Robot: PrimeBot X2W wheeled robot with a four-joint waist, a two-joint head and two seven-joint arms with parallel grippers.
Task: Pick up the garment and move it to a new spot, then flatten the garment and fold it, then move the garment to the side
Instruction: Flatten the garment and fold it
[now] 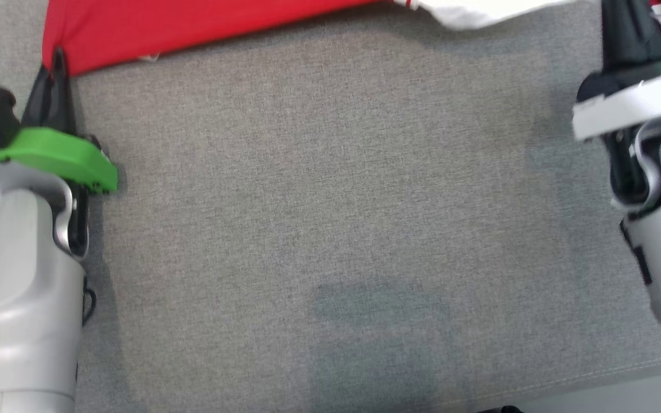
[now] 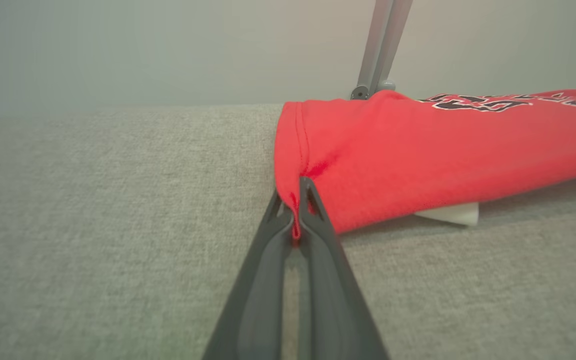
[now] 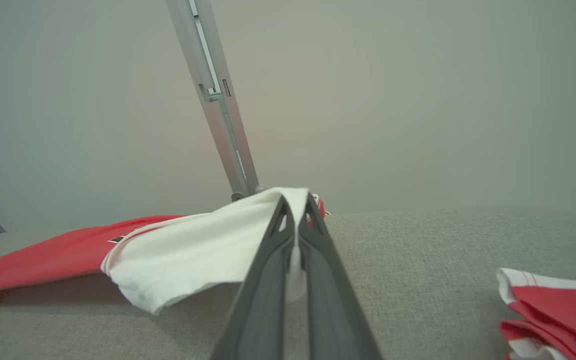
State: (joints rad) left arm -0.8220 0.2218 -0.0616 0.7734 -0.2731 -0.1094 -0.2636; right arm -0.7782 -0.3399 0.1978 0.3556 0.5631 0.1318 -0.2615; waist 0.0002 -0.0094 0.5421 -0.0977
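Left gripper (image 2: 295,192): two long dark fingers (image 2: 260,290) pressed together w/ no gap at the tips, pinching the hem corner of the red-and-white knit garment (image 2: 418,150); a bit of red cloth bunches between the tips. Right gripper (image 3: 295,200): fingers (image 3: 263,290) likewise closed, nipping the garment's white part (image 3: 193,245), which drapes off the tips & sags twd the table. In head view the left gripper (image 1: 58,60) sits at the garment's red corner (image 1: 193,26) near the table's far left; the right gripper (image 1: 623,23) is at the table's far right, tips hard to make out there. Grey woven-fabric-covered table (image 1: 336,201): flat, w/ a stitched seam (image 1: 583,376) along its near edge. Behind the table's far edge stand a slanted grey metal pole (image 3: 218,100) & a plain pale wall (image 3: 418,100). On the table's right side lies a folded red-and-white cloth pile (image 3: 553,310). The garment lies stretched along the table's far edge betw. the two grippers. It's mostly red, w/ black-and-white lettering (image 2: 468,102) on top, a stitched hem at the left end & a white section at the right end. It's raised a bit off the table where pinched, and a small white bit pokes out under the red edge.
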